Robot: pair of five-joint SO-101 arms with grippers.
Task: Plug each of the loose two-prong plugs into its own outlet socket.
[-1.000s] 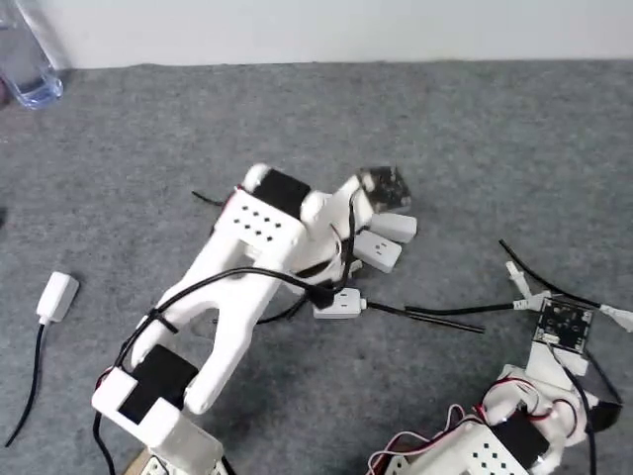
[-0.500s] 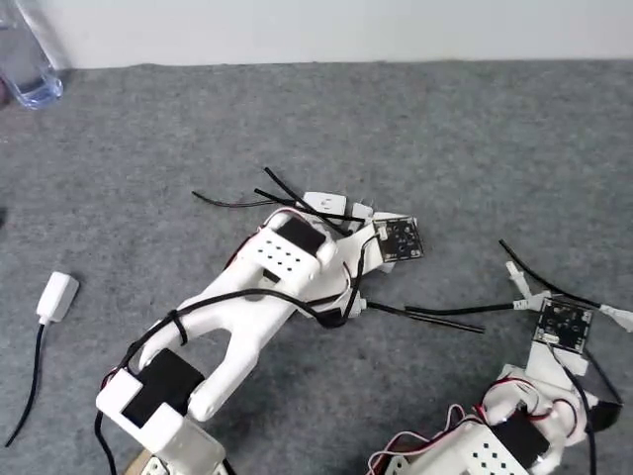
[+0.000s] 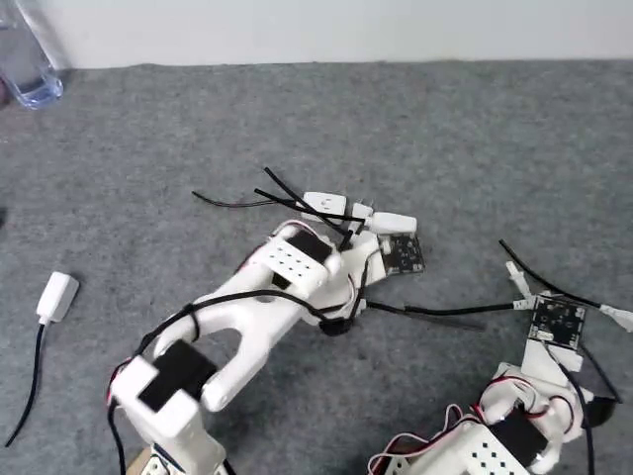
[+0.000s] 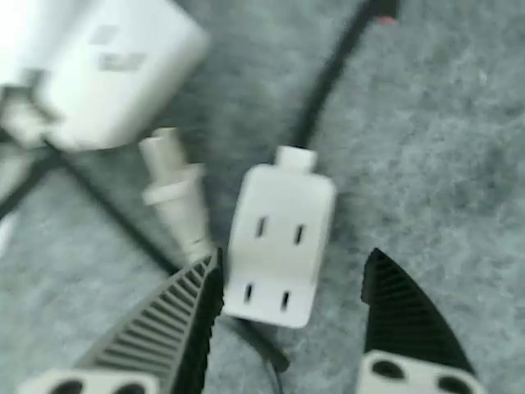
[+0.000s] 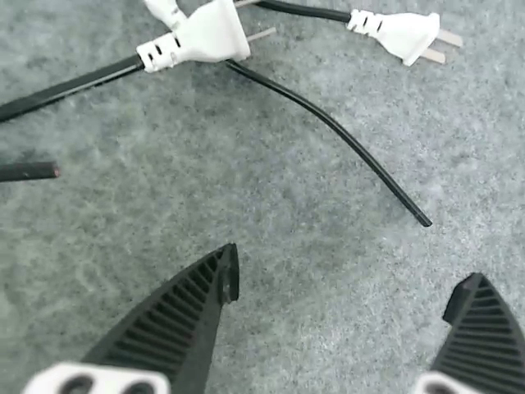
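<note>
The left gripper [image 4: 293, 271] hangs open, jaws either side of a white outlet socket [image 4: 279, 238] with two pairs of slots, flat on the grey worktop [image 4: 459, 123]. A loose two-prong plug [image 4: 176, 197] lies just beside it. The right gripper [image 5: 351, 275], also open, hovers over bare worktop; a second plug [image 5: 205, 33] and a third plug [image 5: 398, 33] lie beyond.

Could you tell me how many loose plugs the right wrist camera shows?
2. One plug lies on the carpet beyond the right gripper, its prongs toward the second plug. A white piece at the view's edge may belong to a third.
</note>
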